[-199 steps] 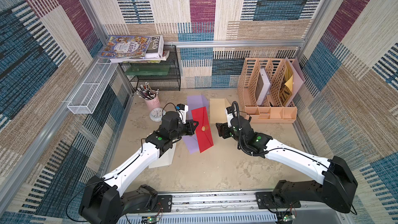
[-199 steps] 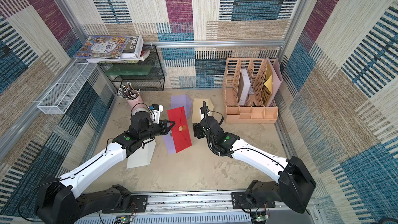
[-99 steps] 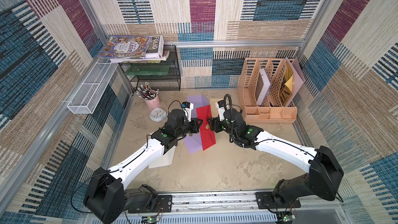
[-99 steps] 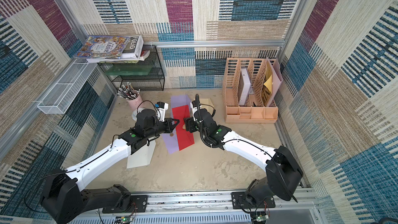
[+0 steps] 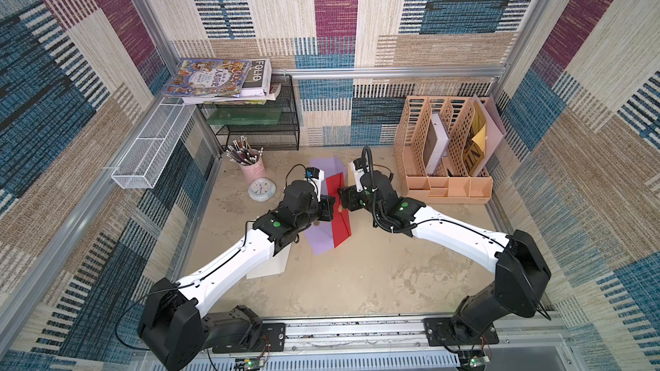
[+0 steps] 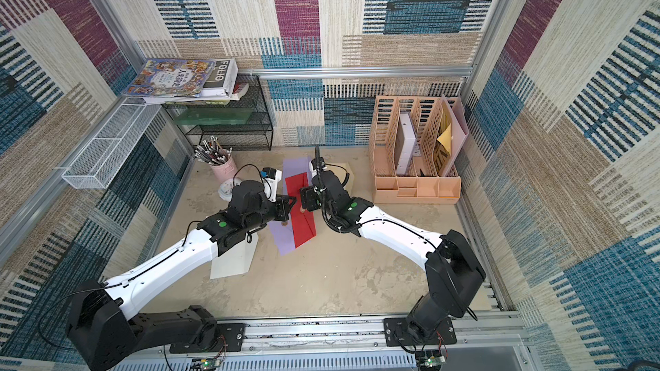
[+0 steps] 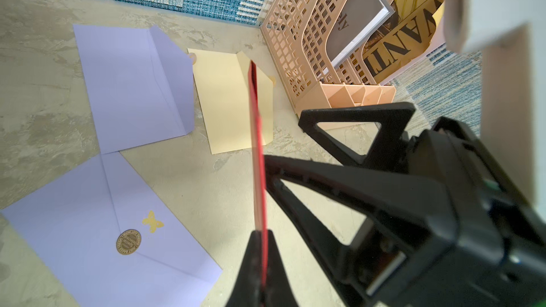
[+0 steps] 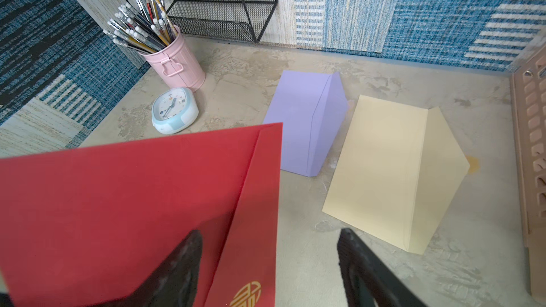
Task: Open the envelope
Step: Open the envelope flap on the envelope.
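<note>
beige tabletop (image 5: 357, 273) carries lilac envelope (image 8: 304, 122), cream envelope (image 8: 381, 169), clock (image 8: 174, 110), pencil cup (image 8: 177, 66).

One red envelope (image 5: 341, 230), two lilac envelopes (image 7: 133, 84) (image 7: 74, 231), one cream envelope (image 7: 224, 98), one clock (image 8: 174, 110), one pencil cup (image 8: 177, 66).

Left pincer (image 7: 261, 256) clamps the red envelope (image 7: 256, 143) edge-on, seemingly above the sealed lilac envelope (image 7: 82, 231).

I work at a mock office desk in a test cell: carpet-tile walls (image 5: 335, 12), aluminium framing (image 5: 393, 72), file rack (image 5: 446, 185), pencil cup (image 5: 253, 170), desk clock (image 5: 261, 189), books (image 5: 214, 78) on a mesh shelf (image 5: 257, 130).
</note>
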`<state>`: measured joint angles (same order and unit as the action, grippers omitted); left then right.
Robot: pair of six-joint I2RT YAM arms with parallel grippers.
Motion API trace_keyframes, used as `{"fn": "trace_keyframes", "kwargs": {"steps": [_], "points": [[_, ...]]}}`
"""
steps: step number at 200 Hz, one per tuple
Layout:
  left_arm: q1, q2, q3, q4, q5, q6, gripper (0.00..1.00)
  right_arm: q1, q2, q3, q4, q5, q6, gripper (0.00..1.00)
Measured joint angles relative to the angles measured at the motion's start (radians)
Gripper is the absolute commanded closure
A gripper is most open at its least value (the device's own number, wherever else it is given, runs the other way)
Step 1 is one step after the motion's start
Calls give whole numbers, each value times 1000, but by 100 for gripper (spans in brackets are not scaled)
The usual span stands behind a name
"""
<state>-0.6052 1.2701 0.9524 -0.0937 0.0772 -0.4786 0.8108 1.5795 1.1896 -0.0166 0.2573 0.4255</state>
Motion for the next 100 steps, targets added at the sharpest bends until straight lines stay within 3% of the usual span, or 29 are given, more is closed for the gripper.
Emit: {"fn": "trace_keyframes", "kwargs": {"steps": [55, 100], "points": [[-26, 7, 28, -43, -59, 18, 100, -7, 14, 15, -13, -21, 0, 30], [-33, 23, 41, -68, -83, 24, 100, -6, 25, 26, -6, -87, 0, 44]]}}
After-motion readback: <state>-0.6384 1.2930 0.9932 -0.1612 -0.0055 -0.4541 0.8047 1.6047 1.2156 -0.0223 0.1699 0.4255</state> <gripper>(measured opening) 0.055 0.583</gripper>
